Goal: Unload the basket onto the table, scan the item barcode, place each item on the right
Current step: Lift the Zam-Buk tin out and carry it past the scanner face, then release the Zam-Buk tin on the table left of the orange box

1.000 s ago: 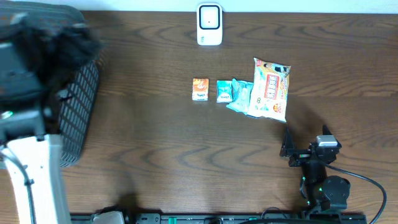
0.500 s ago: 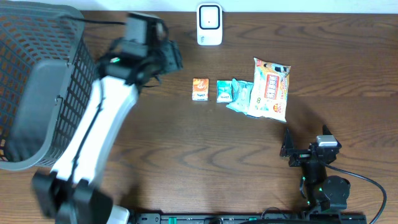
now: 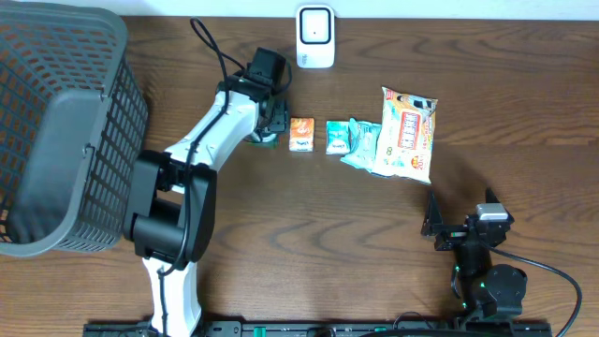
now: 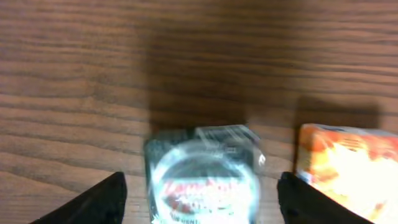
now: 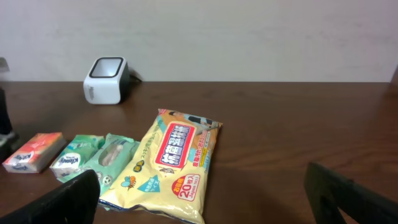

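Dark wood surface [image 3: 309,234], grain running left to right.

- Grey mesh basket [image 3: 56,131] fills the left edge, tilted, with its rim over the far-left corner.
- White scanner [image 3: 315,37] stands at the middle of the far edge, close to the wall.
- Row of goods, left to right:
  - small dark packet with a round label [image 4: 202,180]
  - orange box [image 3: 301,134], just beside the packet with a narrow strip of wood between
  - teal packet [image 3: 337,137]
  - pale blue tissue pack [image 3: 360,143]
  - large yellow wipes pack [image 3: 407,134], overlapping the tissue pack's right edge
- Left end effector [image 3: 270,126] is low over the dark packet with its jaws apart. One finger [image 4: 99,202] is on each side, with wood showing in both gaps, so it grips nothing. The packet lies flat on the surface.
- Right end effector [image 3: 433,223] is parked near the front right, jaws wide with nothing between them, facing the wipes pack.
- Open room: a broad bare band of wood lies between the row and the front edge. There is more bare wood right of the wipes pack, and a bare strip between the row and the scanner.
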